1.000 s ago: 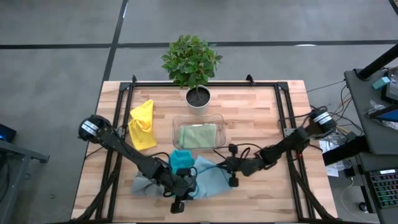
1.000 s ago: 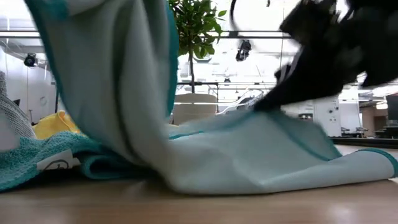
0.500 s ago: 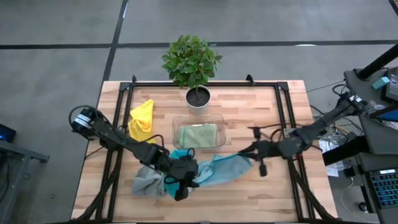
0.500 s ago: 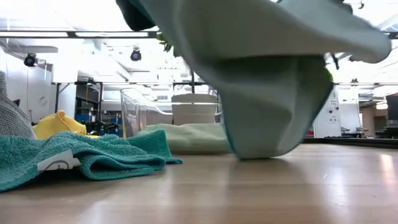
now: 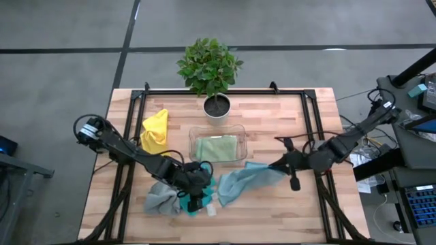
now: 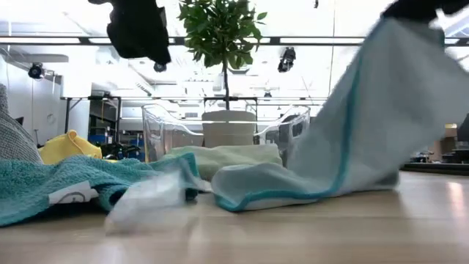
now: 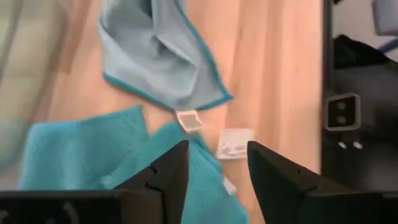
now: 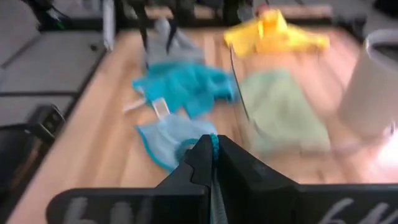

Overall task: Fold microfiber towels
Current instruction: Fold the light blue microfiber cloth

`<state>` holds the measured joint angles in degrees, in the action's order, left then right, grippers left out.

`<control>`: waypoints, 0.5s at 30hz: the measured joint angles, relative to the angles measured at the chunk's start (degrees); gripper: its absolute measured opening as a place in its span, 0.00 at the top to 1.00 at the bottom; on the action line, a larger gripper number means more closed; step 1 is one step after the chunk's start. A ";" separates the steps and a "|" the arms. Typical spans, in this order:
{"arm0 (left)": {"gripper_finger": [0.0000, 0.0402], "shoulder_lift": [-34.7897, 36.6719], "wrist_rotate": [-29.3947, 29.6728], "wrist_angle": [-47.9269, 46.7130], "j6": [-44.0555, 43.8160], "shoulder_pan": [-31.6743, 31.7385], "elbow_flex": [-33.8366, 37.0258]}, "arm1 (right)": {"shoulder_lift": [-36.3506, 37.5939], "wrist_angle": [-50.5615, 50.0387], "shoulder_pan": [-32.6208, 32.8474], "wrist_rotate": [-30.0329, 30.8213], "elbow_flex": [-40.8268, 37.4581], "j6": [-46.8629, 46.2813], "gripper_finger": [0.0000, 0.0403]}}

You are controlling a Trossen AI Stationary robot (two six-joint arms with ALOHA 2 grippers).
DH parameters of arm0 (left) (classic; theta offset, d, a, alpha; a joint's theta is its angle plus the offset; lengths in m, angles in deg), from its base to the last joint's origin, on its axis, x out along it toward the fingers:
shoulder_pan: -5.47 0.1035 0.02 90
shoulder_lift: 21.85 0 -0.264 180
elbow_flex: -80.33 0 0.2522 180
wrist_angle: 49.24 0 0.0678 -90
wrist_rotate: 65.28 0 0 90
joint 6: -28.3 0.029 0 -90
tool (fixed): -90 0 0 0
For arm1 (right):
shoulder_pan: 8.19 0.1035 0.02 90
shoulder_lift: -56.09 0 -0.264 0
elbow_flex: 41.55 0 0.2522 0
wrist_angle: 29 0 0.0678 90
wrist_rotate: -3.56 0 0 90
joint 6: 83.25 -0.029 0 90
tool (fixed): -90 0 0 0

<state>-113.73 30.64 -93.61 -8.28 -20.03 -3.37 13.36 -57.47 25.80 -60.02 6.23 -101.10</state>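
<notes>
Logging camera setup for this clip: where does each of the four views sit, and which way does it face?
High: overhead, straight down on the table; both arms show.
Low: table height, looking level across at the tray and plant.
Left wrist: down past the open left gripper at the teal towel.
Right wrist: past the right gripper, shut on the blue towel.
All four share the blue towel.

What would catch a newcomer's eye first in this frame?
The light blue towel stretched across the front middle of the table, one corner pinched in the right gripper, the other end trailing on the wood. Beside that end, the left gripper hangs open over the teal towel. Behind them, the sage green towel lies folded in the clear tray.
</notes>
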 joint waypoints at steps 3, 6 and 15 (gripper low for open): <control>0.62 -0.96 3.01 4.09 1.96 0.00 0.97 | -2.51 -2.99 0.00 0.64 -0.82 -5.85 0.98; 0.63 -3.15 3.63 12.79 4.97 -0.18 2.96 | -5.60 -5.18 0.00 0.58 -1.53 -10.75 0.98; 0.68 -14.63 5.40 22.59 7.78 -0.61 1.08 | -13.07 -7.99 0.00 0.05 -1.61 -15.21 0.98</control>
<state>-128.35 36.05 -71.03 -0.51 -20.64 -2.29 0.30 -65.46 25.80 -59.96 4.62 -116.31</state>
